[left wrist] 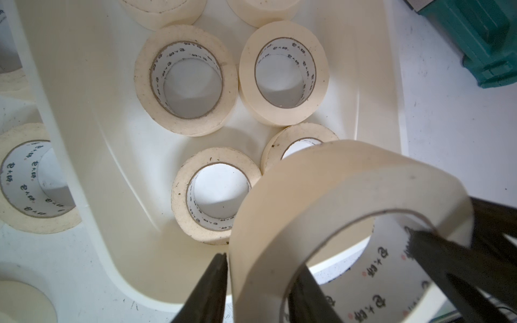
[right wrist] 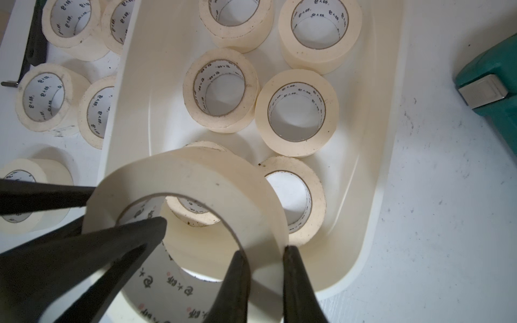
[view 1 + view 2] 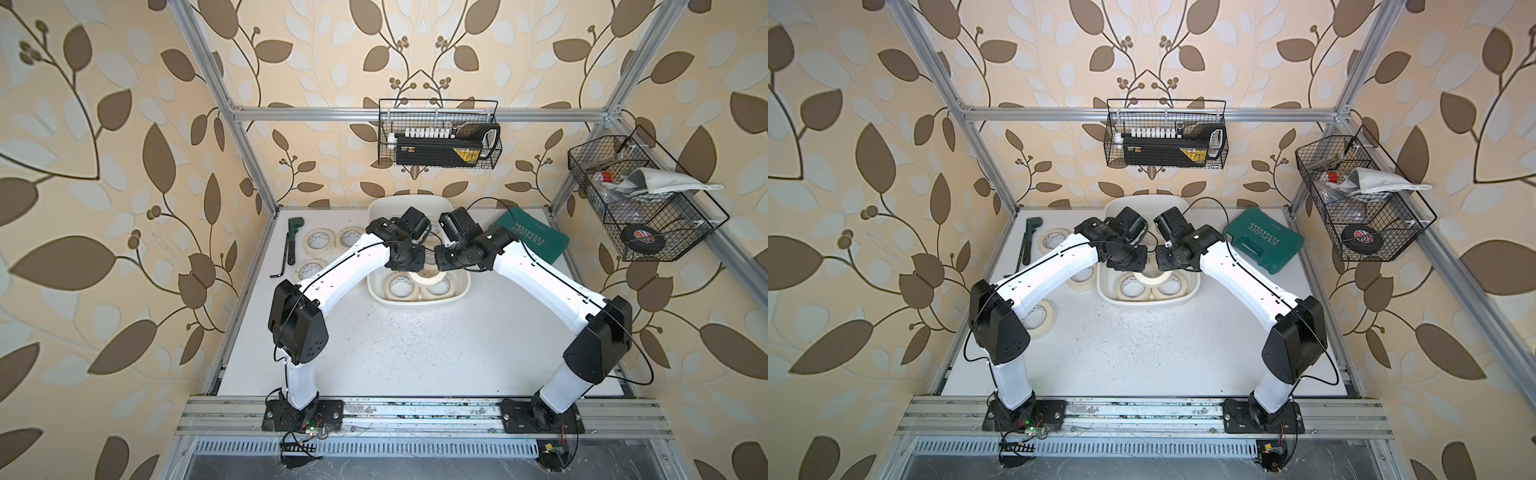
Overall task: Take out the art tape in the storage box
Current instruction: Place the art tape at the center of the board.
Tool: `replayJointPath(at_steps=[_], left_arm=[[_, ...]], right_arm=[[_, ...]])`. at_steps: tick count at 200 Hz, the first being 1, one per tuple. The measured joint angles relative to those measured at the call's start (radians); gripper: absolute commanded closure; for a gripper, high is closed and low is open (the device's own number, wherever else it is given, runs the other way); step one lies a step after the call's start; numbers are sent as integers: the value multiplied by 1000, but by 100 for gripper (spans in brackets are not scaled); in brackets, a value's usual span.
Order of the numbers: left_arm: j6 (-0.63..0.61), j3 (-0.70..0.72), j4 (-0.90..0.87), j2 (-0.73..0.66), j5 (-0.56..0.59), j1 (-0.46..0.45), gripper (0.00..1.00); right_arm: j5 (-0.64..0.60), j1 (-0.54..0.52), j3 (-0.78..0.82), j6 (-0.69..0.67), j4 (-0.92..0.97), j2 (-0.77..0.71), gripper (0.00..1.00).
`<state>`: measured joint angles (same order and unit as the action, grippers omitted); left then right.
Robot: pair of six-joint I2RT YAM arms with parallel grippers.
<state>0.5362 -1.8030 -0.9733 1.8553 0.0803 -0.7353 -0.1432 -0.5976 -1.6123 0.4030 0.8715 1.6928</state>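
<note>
Now the left end effector (image 1: 260, 263) is closing on, and the right end effector (image 2: 264, 250) clamps, the wall of one tape roll (image 1: 335, 181), held up over the box (image 1: 92, 139); other rolls (image 1: 144, 84) lie flat inside.

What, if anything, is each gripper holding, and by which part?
Only the right gripper holds one raised art tape roll. The right gripper pinches its ring wall and the left gripper is still closing on it, each with one finger inside, one outside, on opposite sides.

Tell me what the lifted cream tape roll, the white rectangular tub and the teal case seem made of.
Lifted cream tape roll: matte crepe-like paper wound on a printed, likely cardboard core. White rectangular tub: smooth moulded plastic, slight sheen, rounded corners. Teal case: probably moulded hard plastic, with a metal-looking latch.
</note>
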Motion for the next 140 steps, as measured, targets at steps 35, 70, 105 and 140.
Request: replayJointPath(at_steps=[35, 70, 105, 140], left_arm=[[3, -3, 0, 2, 10, -4, 75], [5, -3, -13, 5, 22, -4, 80], [6, -3, -45, 5, 24, -4, 83], [13, -3, -74, 4, 23, -4, 87]], right_arm=[[0, -2, -1, 2, -2, 0, 83], [13, -2, -2, -9, -11, -1, 57], [41, -2, 0, -22, -40, -31, 50], [69, -2, 0, -32, -66, -94, 47]])
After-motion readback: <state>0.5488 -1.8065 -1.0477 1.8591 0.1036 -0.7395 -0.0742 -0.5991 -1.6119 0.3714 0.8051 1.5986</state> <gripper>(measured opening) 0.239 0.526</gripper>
